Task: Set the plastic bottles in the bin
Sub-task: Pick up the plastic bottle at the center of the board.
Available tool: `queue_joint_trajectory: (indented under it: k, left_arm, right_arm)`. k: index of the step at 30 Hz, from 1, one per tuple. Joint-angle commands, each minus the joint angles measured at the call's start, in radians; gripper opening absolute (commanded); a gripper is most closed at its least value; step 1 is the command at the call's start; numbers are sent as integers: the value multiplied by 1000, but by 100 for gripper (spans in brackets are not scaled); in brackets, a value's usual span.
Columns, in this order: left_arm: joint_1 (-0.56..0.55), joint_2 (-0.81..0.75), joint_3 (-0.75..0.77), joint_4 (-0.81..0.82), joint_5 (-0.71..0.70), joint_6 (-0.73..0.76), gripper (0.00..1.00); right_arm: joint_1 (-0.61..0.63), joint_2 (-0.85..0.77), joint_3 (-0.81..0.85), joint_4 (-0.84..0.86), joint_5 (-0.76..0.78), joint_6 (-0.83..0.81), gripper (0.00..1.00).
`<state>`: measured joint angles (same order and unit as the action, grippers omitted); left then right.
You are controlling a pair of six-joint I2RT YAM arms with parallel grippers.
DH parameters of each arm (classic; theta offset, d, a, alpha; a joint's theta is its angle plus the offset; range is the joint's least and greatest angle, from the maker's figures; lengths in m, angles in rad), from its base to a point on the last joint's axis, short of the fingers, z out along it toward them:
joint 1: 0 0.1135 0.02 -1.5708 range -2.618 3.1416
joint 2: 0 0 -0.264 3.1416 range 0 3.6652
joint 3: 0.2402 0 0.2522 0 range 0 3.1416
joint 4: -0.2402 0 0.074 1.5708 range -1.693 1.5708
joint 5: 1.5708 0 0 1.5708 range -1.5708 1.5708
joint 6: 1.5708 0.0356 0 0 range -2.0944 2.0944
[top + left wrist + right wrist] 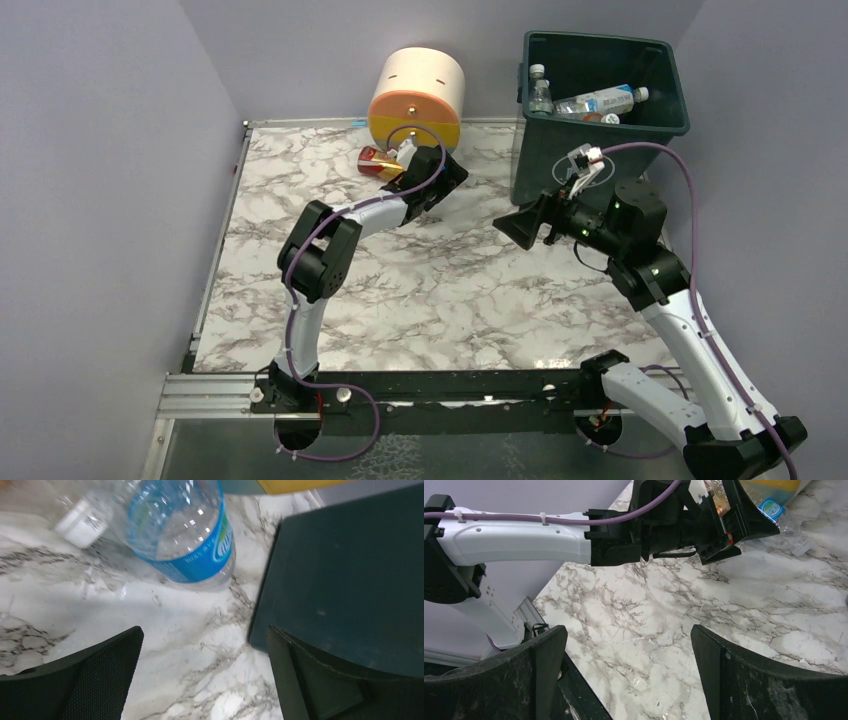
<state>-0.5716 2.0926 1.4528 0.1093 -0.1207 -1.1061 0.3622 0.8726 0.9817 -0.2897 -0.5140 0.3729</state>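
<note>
While both grippers point(452, 172) point(515, 227) gape, two bottles point(379, 160) point(185, 530) out, three in bin point(545, 165)

Left arm point(320, 250) reaches forward, elbow bent, left gripper point(205, 632) down low, jaws spread wide. Right arm point(690, 320) folds up, right gripper point(629, 630) pointing left, jaws wide, holding nothing.

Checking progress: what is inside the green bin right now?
The bin holds an upright clear bottle and a lying blue-labelled bottle, maybe more. Its near wall hides whatever lies lower down.
</note>
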Motion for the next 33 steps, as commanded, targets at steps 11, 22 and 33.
queue_joint_trajectory:
  k: [11, 22, 33]
  left_arm:
    - [3, 116, 97, 117, -233, -50, 99]
    - [1, 136, 83, 171, -285, -58, 99]
    - [-24, 190, 104, 220, -337, -40, 99]
  right_arm:
    - [5, -51, -40, -6, -19, 10, 97]
    - [5, -61, -58, -4, -30, 14, 97]
    - [6, -69, -66, -9, -32, 18, 97]
